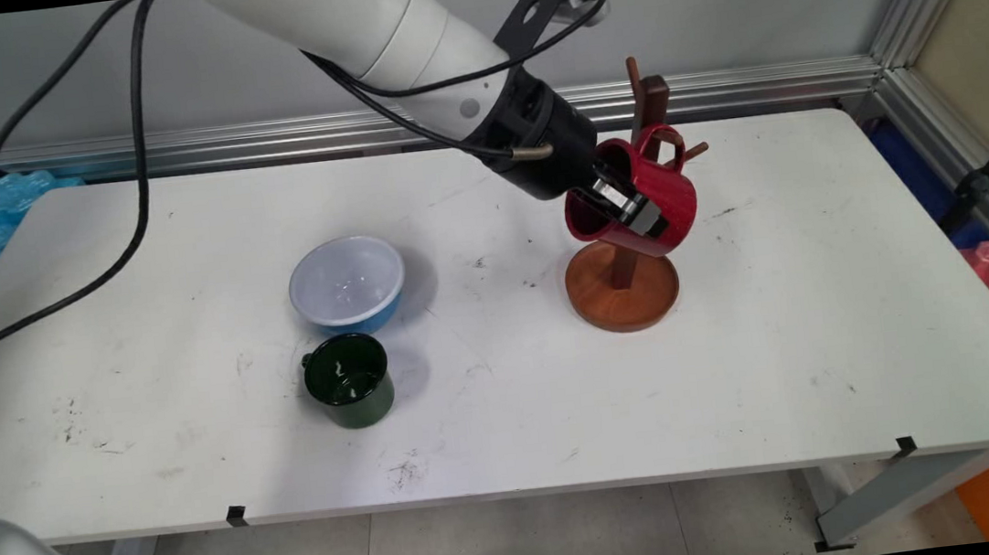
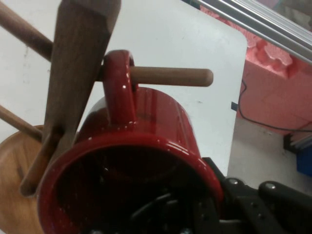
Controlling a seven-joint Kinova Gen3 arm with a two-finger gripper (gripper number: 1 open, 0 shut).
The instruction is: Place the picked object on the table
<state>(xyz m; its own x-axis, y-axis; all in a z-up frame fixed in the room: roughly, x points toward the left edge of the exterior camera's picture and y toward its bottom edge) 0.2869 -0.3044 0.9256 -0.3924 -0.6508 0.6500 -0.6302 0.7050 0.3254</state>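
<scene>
From the hand view I can see what the main view only hints at: the glossy red enamel mug's (image 2: 146, 146) loop handle is threaded over a horizontal peg of the dark wooden mug tree (image 2: 78, 63). The main view alone shows the tree's round base on the white desk (image 1: 742, 362), plus a blue bowl with a pale inside (image 1: 347, 284) and a dark green mug (image 1: 348, 380) well apart to the left. My black gripper (image 1: 631, 208) has its jaws clamped on the red mug's rim, one finger inside. The fingertips are mostly cut off in the hand view. The arm slants down from upper left.
</scene>
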